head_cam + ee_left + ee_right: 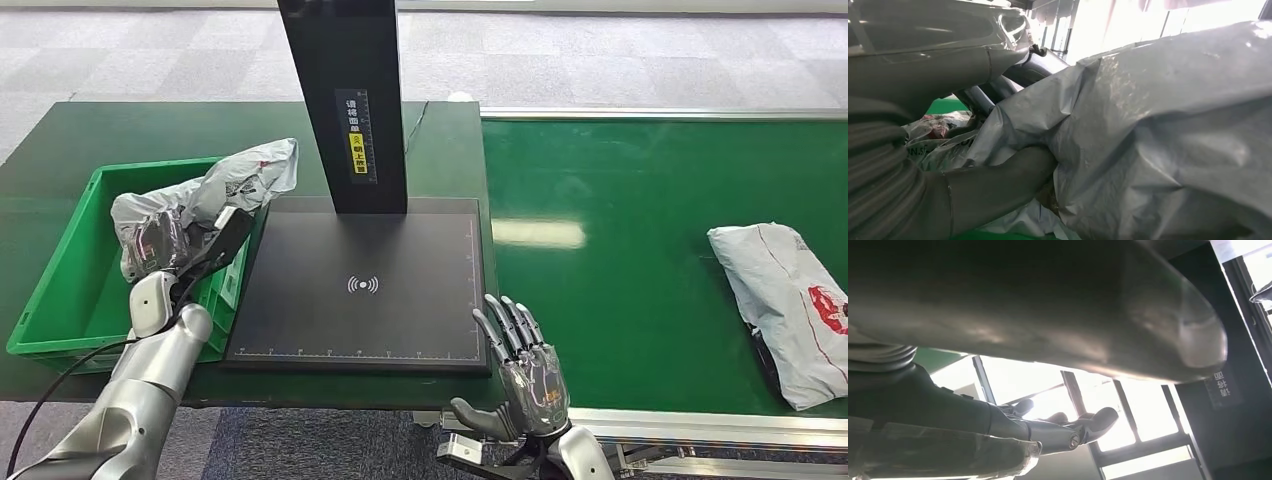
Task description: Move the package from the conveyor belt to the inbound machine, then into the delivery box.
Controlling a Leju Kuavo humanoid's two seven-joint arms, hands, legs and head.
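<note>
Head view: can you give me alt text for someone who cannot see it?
The robot's left hand holds a crumpled grey package over a green bin, left of a black scanner pad with an upright post. Its right hand is open at the pad's near corner, and another package lies on the green belt.

Crinkled glossy grey plastic package (225,185) (film-thin), matt black inbound machine (360,285), smooth green conveyor belt (620,270).
</note>
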